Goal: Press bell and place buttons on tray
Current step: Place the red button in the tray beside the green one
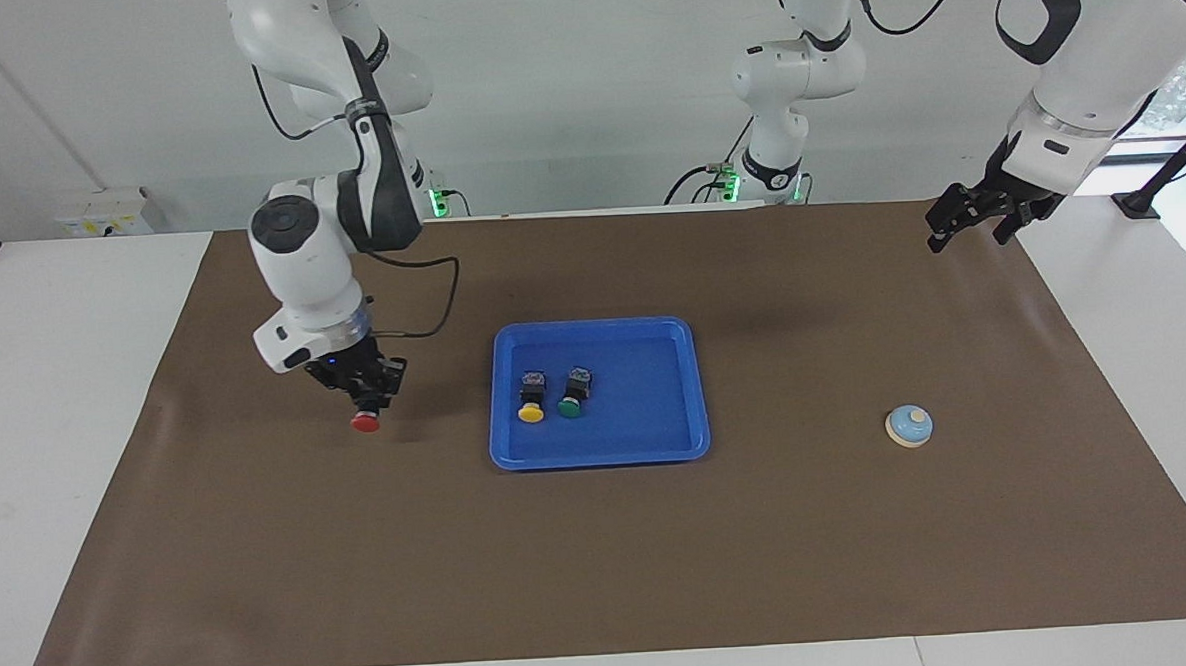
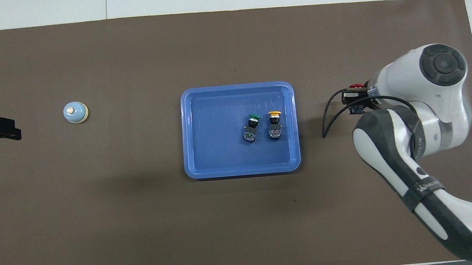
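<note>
My right gripper (image 1: 365, 401) is shut on the black body of the red button (image 1: 365, 421) and holds it well above the mat, beside the tray toward the right arm's end; in the overhead view the red button's cap (image 2: 355, 85) peeks out past the wrist. The blue tray (image 1: 599, 460) lies mid-table and holds the yellow button (image 1: 531, 396) and the green button (image 1: 573, 392), both lying on their sides. The light-blue bell (image 1: 908, 425) stands on the mat toward the left arm's end. My left gripper (image 1: 964, 222) waits open in the air over the left arm's end of the mat.
A brown mat (image 1: 603, 573) covers the table, with white table edge around it. Bare mat lies between the tray (image 2: 243, 172) and the bell (image 2: 75, 112). The right arm's cable loops beside the tray.
</note>
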